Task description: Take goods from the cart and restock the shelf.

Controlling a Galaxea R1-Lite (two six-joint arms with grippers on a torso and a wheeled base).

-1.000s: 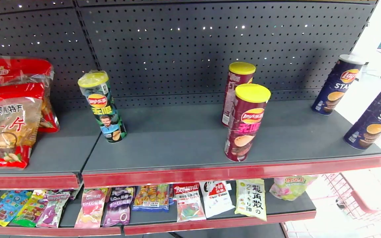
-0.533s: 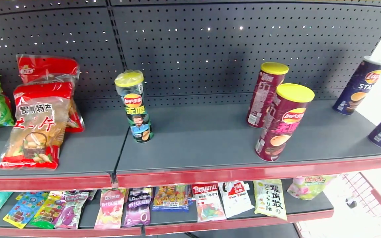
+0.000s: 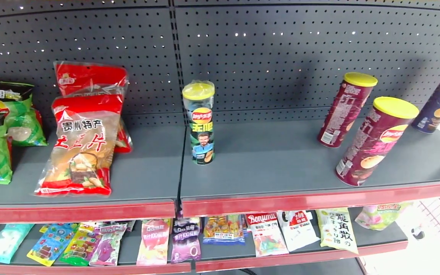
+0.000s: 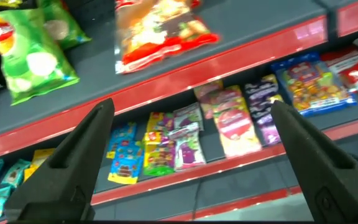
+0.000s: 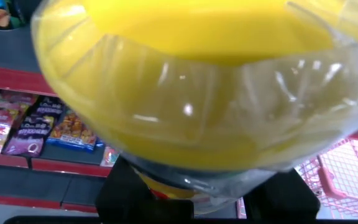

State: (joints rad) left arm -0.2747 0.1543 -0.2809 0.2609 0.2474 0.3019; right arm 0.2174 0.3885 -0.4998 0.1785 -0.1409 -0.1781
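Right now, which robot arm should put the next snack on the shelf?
Probably the right. The right gripper seems to grip a yellow-lidded can, ready for the upper shelf. The left gripper is open and empty, so it would need to fetch something first.

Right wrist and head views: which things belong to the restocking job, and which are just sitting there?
Job: yellow-lidded can in the right gripper; upper shelf; cart.
Just there: green can, maroon cans, red bags, lower-shelf sweets.
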